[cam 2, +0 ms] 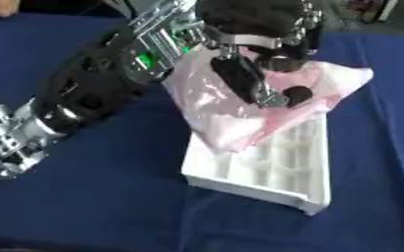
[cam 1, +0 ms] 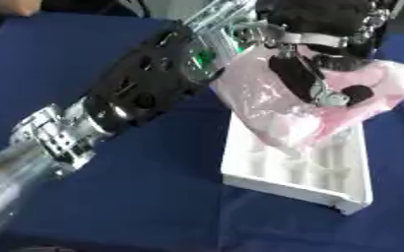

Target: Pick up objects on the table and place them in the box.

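Observation:
A crumpled pink plastic bag (cam 1: 274, 106) hangs from my left hand above the far end of a white foam box (cam 1: 296, 184) with several moulded slots. My left arm (cam 1: 128, 96) runs from the lower left up to the top middle. Its black left hand (cam 1: 313, 27) hangs over the bag, and the fingers (cam 1: 302, 76) reach down into the plastic and pinch it against a dark rounded tip (cam 1: 358, 92). The bag is held up above the box's slots, and its right corner (cam 2: 348, 76) sticks out in the air above the cloth. My right hand shows in neither view.
A dark blue cloth (cam 1: 136, 197) covers the table. The white box sits askew at the right middle, with its near corner (cam 2: 313, 206) pointing toward me. Bare cloth lies to the left of and in front of the box.

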You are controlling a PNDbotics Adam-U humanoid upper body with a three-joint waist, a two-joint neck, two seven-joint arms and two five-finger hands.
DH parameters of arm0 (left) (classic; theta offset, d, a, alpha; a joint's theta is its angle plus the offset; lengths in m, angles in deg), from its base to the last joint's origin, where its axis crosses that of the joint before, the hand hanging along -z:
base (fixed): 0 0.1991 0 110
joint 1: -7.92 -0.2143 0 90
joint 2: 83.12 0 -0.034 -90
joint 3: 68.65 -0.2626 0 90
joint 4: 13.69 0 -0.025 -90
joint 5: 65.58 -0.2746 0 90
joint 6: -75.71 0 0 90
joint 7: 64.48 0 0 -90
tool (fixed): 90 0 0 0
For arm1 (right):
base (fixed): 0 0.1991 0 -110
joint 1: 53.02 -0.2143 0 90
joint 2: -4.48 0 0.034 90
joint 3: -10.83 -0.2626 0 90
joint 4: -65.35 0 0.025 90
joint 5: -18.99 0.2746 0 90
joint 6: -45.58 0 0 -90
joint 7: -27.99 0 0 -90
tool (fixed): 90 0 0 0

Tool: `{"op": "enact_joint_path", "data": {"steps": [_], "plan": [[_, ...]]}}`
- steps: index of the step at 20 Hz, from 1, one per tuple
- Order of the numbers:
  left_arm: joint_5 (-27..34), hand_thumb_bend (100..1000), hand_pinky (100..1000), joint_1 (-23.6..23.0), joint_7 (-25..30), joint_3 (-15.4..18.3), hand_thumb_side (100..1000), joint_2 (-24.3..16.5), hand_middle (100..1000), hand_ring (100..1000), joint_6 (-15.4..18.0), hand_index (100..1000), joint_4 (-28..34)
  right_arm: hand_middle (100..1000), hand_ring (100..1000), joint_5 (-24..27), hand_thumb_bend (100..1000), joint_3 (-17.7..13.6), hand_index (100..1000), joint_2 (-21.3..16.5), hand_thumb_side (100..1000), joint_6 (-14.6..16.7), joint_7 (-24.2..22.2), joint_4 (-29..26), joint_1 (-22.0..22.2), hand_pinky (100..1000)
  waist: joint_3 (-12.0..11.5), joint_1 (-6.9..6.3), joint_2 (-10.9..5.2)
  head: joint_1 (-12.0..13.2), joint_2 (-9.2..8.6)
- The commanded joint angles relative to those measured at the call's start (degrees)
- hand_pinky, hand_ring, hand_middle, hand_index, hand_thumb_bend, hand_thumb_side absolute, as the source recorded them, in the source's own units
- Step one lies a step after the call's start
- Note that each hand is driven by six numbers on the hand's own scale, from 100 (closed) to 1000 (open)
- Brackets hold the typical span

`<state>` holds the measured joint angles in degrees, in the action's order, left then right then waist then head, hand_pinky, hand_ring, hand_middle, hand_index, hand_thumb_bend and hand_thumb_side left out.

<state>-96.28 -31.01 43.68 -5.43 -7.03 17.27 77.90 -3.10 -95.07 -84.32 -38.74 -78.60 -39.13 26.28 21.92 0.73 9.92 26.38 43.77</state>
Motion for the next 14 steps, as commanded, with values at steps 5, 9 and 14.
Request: {"op": "enact_joint_path", "data": {"steps": [5, 9, 14], "plan": [[-3.6, 100, 100, 1.2, -2.7, -0.5, 468, 0.6, 100, 100, 2.0, 120, -2.5, 817, 700, 0.4, 100, -0.1, 940, -0.5, 722, 0.2, -0.2, -1.1, -1.1, 601, 0.7, 0.02, -0.22, 0.5, -1.12], [-4.3, 100, 100, 1.0, -2.9, -0.6, 466, 0.6, 100, 100, 2.4, 121, -2.5, 816, 700, 0.4, 100, -0.2, 940, -0.6, 720, 0.2, -0.2, -1.1, -1.0, 602, 0.7, 0.01, -0.23, 0.4, -1.16], [-6.4, 100, 100, 0.8, -4.2, -0.4, 465, 0.5, 100, 100, 2.6, 120, -2.6, 816, 700, 0.3, 100, -0.2, 940, -0.7, 721, 0.2, -0.1, -1.0, -0.9, 602, 0.7, 0.02, -0.23, 0.4, -1.25]]}}
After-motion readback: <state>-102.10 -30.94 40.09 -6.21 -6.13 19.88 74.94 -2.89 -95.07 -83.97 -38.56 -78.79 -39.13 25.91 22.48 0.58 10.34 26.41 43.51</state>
